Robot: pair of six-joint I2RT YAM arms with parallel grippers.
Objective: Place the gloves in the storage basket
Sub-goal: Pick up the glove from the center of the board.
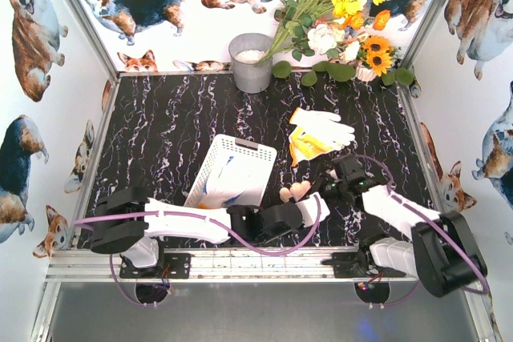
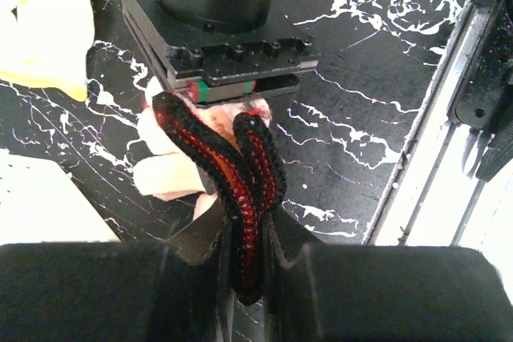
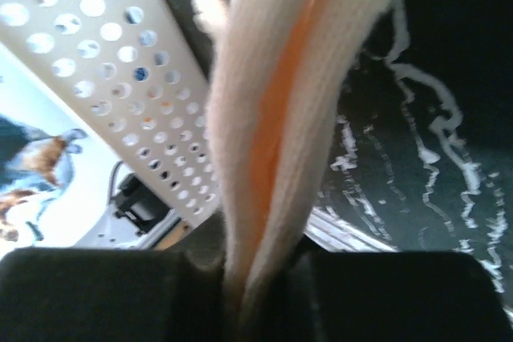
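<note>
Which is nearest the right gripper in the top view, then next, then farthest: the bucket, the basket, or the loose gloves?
1. Loose gloves, just behind the right gripper, which grips one glove.
2. Basket, to its left.
3. Bucket, far back left by the wall.

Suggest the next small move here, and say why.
Probably open the left gripper. It and the right gripper are both clamped on one cream knit glove with a red-trimmed cuff, beside the white perforated plastic basket; one likely must let go before the glove can be carried in.
</note>
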